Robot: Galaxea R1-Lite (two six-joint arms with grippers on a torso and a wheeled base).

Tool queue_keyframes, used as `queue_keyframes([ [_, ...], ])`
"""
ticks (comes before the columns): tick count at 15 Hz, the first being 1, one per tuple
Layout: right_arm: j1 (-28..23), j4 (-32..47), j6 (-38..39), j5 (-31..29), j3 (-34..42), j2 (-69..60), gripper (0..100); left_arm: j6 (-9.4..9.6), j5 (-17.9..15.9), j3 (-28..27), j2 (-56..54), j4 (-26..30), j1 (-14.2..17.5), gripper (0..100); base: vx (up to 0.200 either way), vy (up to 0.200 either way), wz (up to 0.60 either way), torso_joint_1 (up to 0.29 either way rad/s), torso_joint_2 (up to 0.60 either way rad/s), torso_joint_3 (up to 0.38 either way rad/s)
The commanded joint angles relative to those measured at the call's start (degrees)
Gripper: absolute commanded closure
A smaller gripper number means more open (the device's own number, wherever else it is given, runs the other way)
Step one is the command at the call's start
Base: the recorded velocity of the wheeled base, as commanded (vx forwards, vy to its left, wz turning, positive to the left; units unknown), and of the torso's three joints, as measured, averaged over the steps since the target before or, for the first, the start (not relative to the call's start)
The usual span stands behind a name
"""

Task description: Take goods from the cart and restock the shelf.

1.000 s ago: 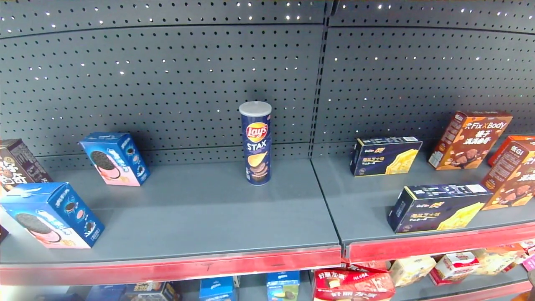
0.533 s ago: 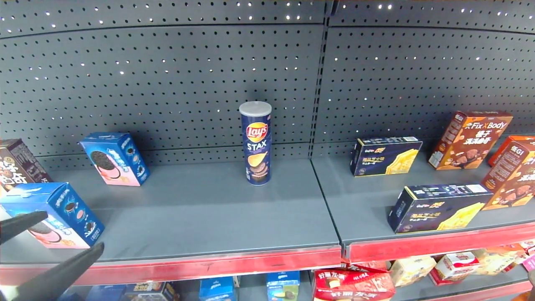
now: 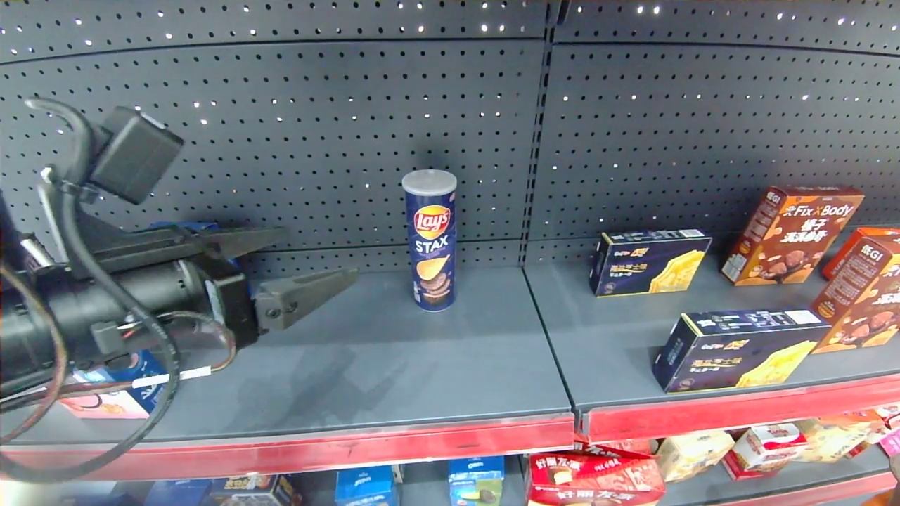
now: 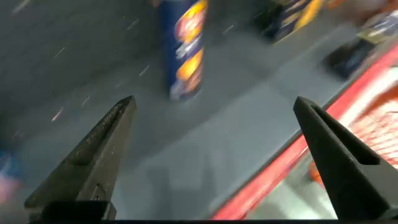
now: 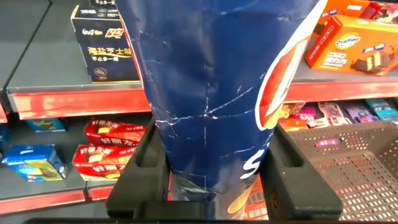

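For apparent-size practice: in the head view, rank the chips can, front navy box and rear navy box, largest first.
1. front navy box, nearer the camera.
2. chips can and rear navy box: too alike to rank.

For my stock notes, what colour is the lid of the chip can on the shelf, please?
The lid is light grey, clearest in the head view.

The shelf (image 3: pixel 394 365) under the standing can (image 3: pixel 429 242) is seen as matt grey painted metal. The back panel (image 3: pixel 316 126) behind that can is the same, perforated. The edge strip (image 3: pixel 351 443) before the can is finished in glossy red. The can's wrap is glossy, its lid (image 3: pixel 429 182) frosted plastic. The box (image 3: pixel 650 261) right of it is glossy cardboard. The fingers (image 3: pixel 302 295) of the left gripper (image 3: pixel 318 253), left of the can, are matt grey, possibly plastic. The held can (image 5: pixel 211 93) is glossy, finely creased.
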Motion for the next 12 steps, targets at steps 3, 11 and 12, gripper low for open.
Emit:
queue_keyframes([
  [3, -0.46, 0.11, -0.11, 0.02, 0.36, -1.06, 100, -0.01, -5.4, -0.5, 13.5, -7.94, 0.13, 0, 0.0, 0.0, 0.0, 0.0, 0.0, 0.0],
  [11, -0.1, 2.92, -0.11, 2.3, 0.62, -5.54, 100, 0.17, -15.51, 0.74, 27.21, -26.22, 8.04, 0, 0.0, 0.0, 0.0, 0.0, 0.0, 0.0],
  [12, 0.07, 2.92, -0.11, 2.3, 0.71, -5.63, 100, 0.34, -17.97, 0.65, 28.0, -27.45, 8.74, 0, 0.0, 0.0, 0.0, 0.0, 0.0, 0.0],
])
